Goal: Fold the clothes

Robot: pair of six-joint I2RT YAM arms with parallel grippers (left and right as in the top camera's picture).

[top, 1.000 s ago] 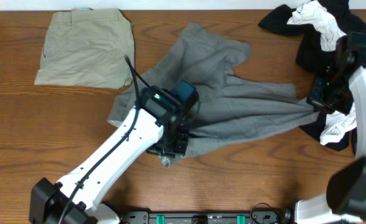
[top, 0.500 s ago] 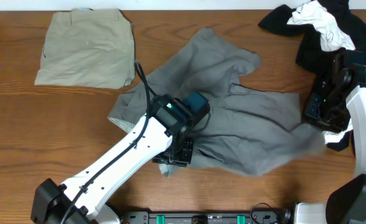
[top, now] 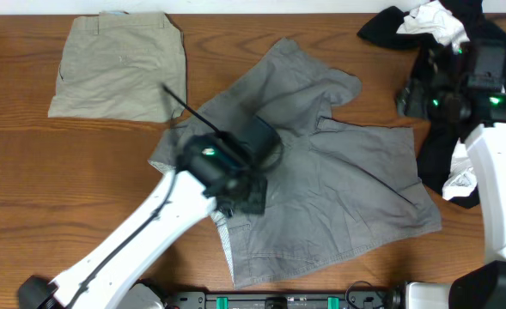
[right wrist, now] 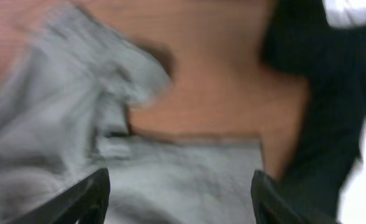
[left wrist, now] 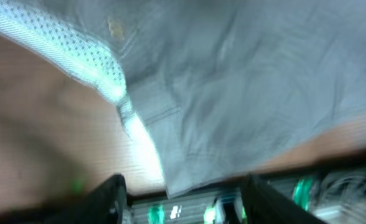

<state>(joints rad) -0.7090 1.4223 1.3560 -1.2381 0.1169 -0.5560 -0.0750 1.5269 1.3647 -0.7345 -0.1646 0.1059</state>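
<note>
The clothes, a pair of grey shorts, lie loosely spread on the table's middle, with one leg rumpled toward the back. My left gripper hovers over their left part. In the left wrist view it is open with nothing between its fingers, above grey cloth and a strip of white dotted lining. My right gripper is at the shorts' far right corner. It is open and empty.
Folded khaki shorts lie at the back left. A heap of black and white garments sits at the back right, right beside my right arm, and shows as a black garment in the right wrist view. Bare wood lies at the front left.
Both grippers have opened and let go of the shorts. The cloth has dropped and spread flat toward the front edge. My right gripper has moved toward the back; my left one has lifted slightly.
</note>
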